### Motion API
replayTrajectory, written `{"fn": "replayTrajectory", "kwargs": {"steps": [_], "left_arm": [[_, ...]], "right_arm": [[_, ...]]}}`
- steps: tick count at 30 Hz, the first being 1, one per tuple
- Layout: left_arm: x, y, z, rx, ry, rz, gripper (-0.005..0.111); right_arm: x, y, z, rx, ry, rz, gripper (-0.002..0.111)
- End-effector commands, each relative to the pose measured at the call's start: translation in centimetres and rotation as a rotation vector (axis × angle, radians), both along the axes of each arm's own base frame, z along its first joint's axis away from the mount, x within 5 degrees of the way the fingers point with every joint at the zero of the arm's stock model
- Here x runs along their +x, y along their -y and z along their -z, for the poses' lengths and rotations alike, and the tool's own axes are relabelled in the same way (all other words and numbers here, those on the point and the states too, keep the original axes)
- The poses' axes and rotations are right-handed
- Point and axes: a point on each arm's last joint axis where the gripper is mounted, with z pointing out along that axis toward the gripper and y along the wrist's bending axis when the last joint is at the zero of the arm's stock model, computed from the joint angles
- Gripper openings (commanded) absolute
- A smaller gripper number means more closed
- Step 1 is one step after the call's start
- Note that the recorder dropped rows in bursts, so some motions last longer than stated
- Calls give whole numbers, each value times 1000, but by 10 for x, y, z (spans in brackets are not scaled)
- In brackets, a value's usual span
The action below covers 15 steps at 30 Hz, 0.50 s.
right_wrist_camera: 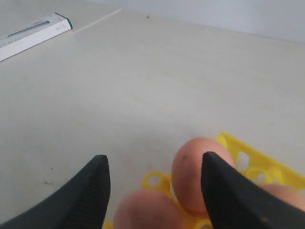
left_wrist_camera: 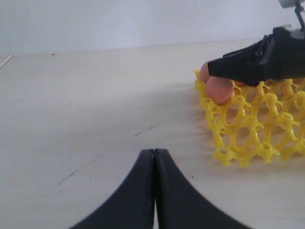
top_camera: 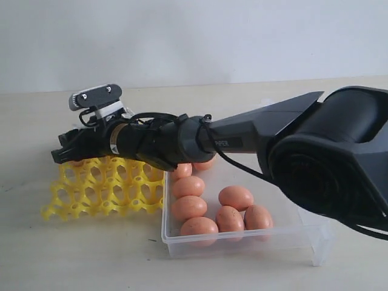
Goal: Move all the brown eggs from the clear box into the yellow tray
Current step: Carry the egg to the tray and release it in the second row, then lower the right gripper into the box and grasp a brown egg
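The yellow tray lies left of the clear box. Several brown eggs lie in the box. My right gripper reaches across over the tray's far left corner. In the right wrist view it is open, and two eggs sit in tray cups below and between its fingers, neither one gripped. In the left wrist view my left gripper is shut and empty, well above bare table, with the tray, two eggs and the right gripper ahead of it.
The right arm's dark forearm crosses over the box's far left end and hides part of it. A white flat carton lies on the table well beyond the tray. The left arm is out of the exterior view.
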Motion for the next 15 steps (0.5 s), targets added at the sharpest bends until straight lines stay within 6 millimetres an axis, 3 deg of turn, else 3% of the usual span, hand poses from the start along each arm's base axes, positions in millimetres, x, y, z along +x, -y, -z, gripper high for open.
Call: {"fn": "replayTrajectory", "kwargs": {"steps": [1, 3, 7, 12, 15], "left_arm": [[0, 0, -2, -4, 15, 5, 0], [0, 0, -2, -4, 15, 5, 0], [0, 0, -2, -4, 15, 5, 0], [0, 0, -2, -4, 15, 5, 0], [0, 0, -2, -4, 15, 5, 0]], "right_arm": [[0, 14, -85, -57, 47, 91, 54], [-9, 38, -125, -289, 20, 206, 52], [-25, 81, -151, -702, -66, 247, 52], [-34, 136, -134, -1052, -454, 128, 52], [-26, 140, -118, -1089, -472, 39, 52]]}}
